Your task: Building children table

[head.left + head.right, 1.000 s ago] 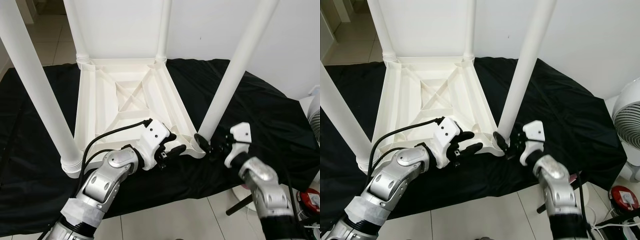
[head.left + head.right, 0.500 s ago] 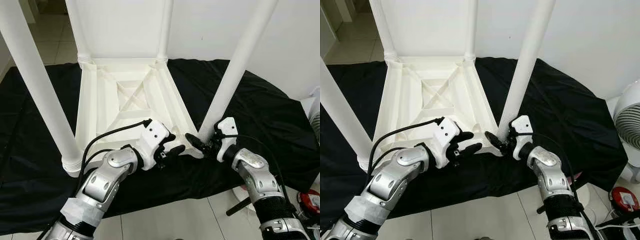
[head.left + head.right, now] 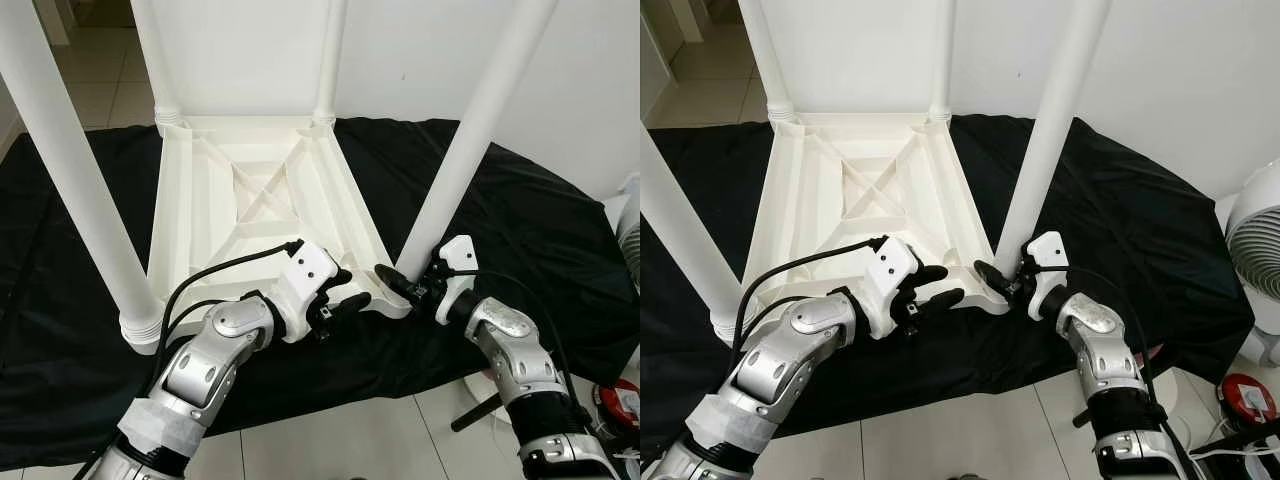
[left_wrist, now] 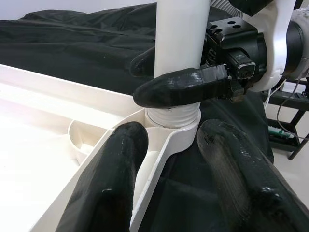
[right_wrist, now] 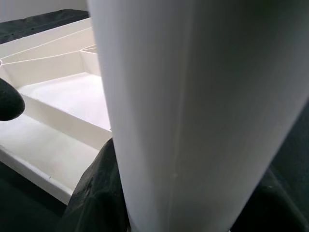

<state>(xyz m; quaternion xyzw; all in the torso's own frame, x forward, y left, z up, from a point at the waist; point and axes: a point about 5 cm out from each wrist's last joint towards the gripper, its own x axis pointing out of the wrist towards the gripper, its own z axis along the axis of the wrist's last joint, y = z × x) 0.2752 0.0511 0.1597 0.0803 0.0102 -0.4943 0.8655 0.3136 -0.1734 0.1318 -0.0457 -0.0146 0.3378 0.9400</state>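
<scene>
Upturned table, legs up; right claw round near leg.

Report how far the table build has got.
Done: the upturned tabletop lies on the black cloth with four legs standing in its corners. In hand: the right tool grips the near right leg at its base; the left tool is open at that corner. Left: turning the table upright.

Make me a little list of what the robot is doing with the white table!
table: white table top lies upside down on a black cloth, four legs pointing up
right gripper: fingers clasp the near right leg at its base
left gripper: open, fingers at the table's near edge beside that corner
nearby: a fan
</scene>
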